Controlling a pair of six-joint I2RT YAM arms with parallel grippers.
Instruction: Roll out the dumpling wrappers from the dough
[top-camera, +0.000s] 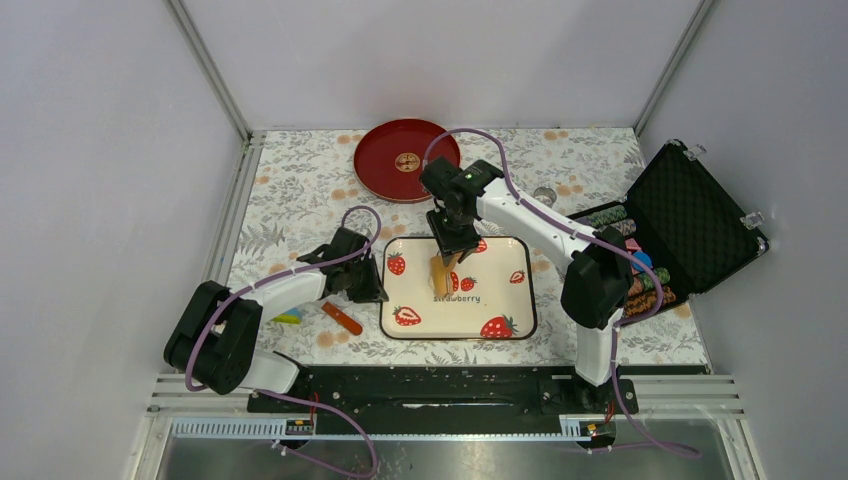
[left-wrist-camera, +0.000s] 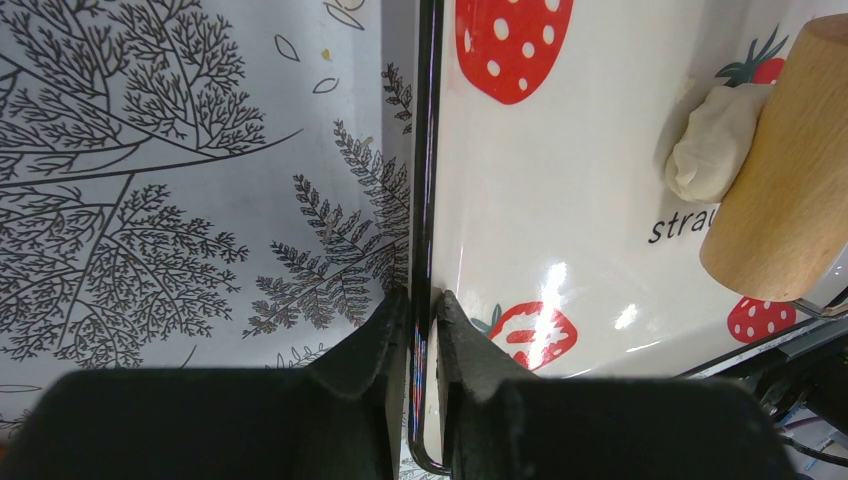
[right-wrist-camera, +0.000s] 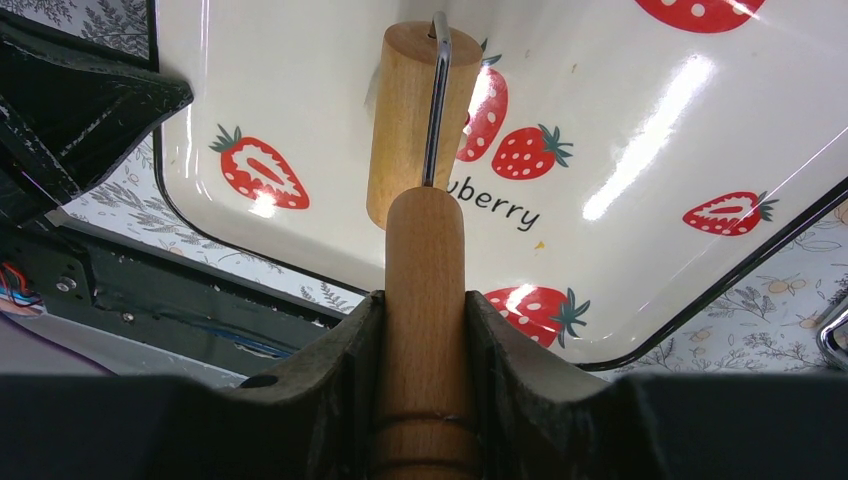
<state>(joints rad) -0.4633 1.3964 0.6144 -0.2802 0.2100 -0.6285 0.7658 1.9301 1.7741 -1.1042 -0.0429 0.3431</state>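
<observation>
The white strawberry tray (top-camera: 505, 300) lies mid-table. My left gripper (left-wrist-camera: 423, 300) is shut on the tray's black left rim (left-wrist-camera: 425, 150), one finger outside and one inside. My right gripper (right-wrist-camera: 425, 300) is shut on the wooden handle of a roller (right-wrist-camera: 420, 110). The roller's drum rests on the tray, against a pale lump of dough (left-wrist-camera: 715, 145). That lump is thick and uneven where it shows beside the drum. From above, the roller (top-camera: 440, 275) sits under the right gripper (top-camera: 452, 245) and hides the dough. No flat dumpling wrapper shows.
A red plate (top-camera: 405, 160) with a small tan round mark at its centre stands at the back. An open black case (top-camera: 690, 215) with chip stacks is at the right. An orange tool (top-camera: 342, 318) and a small coloured piece (top-camera: 288, 316) lie left of the tray.
</observation>
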